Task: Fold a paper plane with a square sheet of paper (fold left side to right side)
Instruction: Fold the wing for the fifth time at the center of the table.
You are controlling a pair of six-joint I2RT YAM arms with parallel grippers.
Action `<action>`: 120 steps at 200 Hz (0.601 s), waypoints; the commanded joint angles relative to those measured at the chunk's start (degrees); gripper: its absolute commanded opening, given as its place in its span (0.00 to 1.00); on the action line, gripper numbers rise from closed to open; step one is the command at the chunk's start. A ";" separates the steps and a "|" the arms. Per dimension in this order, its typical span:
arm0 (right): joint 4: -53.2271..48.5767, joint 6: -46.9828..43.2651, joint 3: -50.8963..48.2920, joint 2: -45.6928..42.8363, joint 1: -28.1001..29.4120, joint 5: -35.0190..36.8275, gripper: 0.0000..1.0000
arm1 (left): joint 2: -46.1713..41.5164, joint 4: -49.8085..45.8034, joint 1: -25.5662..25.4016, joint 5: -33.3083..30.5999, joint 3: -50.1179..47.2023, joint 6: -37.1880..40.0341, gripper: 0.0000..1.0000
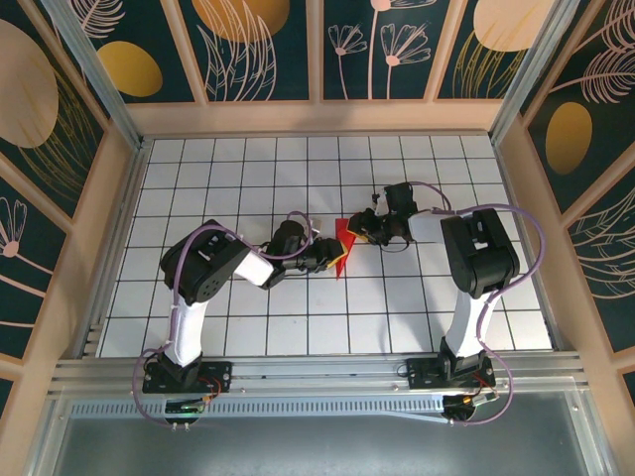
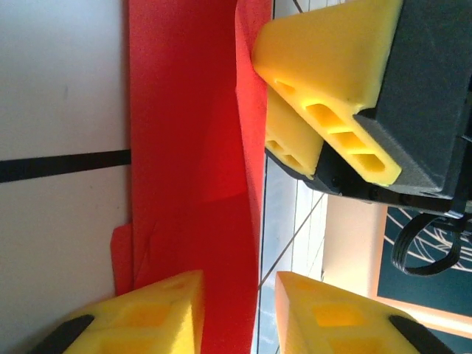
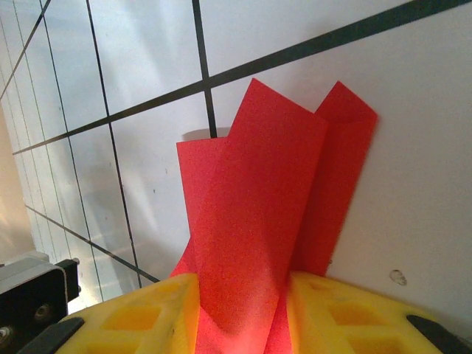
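The square sheet of paper [image 1: 342,248] is folded into a narrow, creased red piece near the middle of the gridded table, between both grippers. In the right wrist view the paper [image 3: 258,206] fans up from between the yellow fingers of my right gripper [image 3: 243,310], which is shut on its lower part. My left gripper [image 2: 240,317] is open. The paper [image 2: 184,147] rests against its left finger [image 2: 147,317], with a bare gap to the other finger. From above, the left gripper [image 1: 325,256] is at the paper's left and the right gripper [image 1: 361,234] at its upper right.
The white gridded table [image 1: 248,178] extends widely on all sides of the paper. Patterned walls [image 1: 317,50] close in the back and both sides. A metal rail [image 1: 317,382] runs along the near edge by the arm bases. The right gripper's fingers [image 2: 324,66] sit close to the left wrist camera.
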 commanded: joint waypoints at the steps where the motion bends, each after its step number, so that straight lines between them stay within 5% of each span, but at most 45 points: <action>1: -1.19 -0.91 0.30 2.75 0.99 3.18 0.36 | -1.81 -1.71 0.96 -1.14 0.03 1.53 0.33; 120: -1.21 -1.16 0.23 2.83 1.01 2.82 0.36 | 0.17 -10.72 2.20 -2.59 6.08 5.98 0.29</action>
